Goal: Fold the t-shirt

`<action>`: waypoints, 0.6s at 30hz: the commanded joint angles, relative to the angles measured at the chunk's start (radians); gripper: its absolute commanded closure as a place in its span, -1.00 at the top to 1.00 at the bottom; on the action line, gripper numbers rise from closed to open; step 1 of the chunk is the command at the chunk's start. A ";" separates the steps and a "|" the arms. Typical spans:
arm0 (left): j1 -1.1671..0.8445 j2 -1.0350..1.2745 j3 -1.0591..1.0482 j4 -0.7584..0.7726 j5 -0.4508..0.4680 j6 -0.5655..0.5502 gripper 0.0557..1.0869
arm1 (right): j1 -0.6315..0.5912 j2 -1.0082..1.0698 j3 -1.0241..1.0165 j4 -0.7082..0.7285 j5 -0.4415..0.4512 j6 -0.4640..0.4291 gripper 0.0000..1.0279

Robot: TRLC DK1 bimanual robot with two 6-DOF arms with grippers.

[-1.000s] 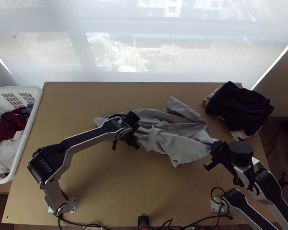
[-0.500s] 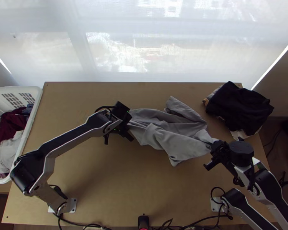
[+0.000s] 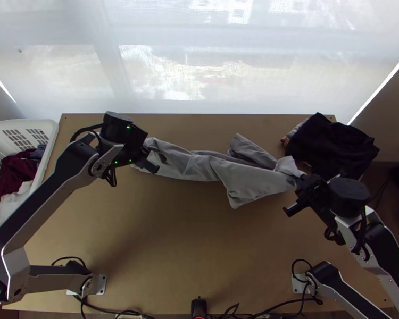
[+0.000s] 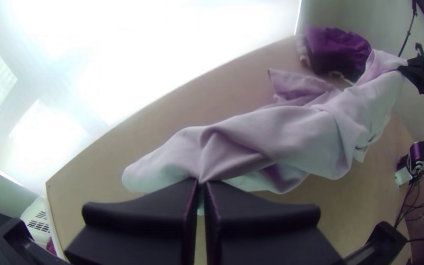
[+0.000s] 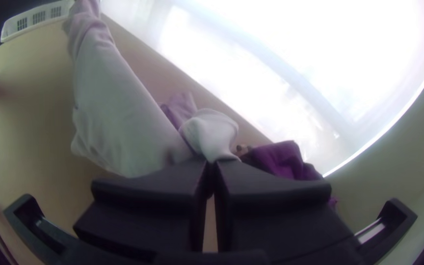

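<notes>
The light grey t-shirt (image 3: 199,166) is of soft, matte cloth, thin enough to fall in smooth, rounded folds. It is stretched in a long, bunched band between the two grippers, running across the far half of the light wooden table (image 3: 173,239). A blunt, pointed flap hangs from the band toward the table's near edge, and a narrower, creased piece sticks out on the far side.

The left gripper (image 3: 156,160), with flat black fingers, is at the shirt's left end. In the left wrist view its fingers (image 4: 158,203) are pressed together on a gathered pinch of cloth — folds fan out from the tips, and a rounded lobe puffs out beside them.

The right gripper (image 3: 299,183) is at the shirt's other end, its fingers (image 5: 266,189) closed on a bunched part. A small, paler knob of cloth bulges just beyond the tips; it may be doubled over, though the folds there are hard to read.

Near the right gripper, at the table's far right corner, lies a heap of dark, crumpled garments (image 3: 332,146) — lighter cloth peeks out from under it. A white plastic laundry basket (image 3: 51,133) with slotted walls stands at the table's left side, holding a dark red garment (image 3: 13,173).
</notes>
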 commanded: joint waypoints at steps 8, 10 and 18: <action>0.082 -0.177 0.304 -0.107 -0.002 0.013 -0.93 | 0.007 0.187 0.462 -0.026 0.000 0.019 -0.95; 0.098 -0.197 0.332 -0.106 -0.001 0.021 -0.93 | 0.012 0.195 0.504 -0.038 0.000 0.019 -0.95; 0.136 -0.272 0.424 -0.115 -0.001 0.065 -0.93 | 0.013 0.207 0.663 -0.080 0.000 0.026 -0.95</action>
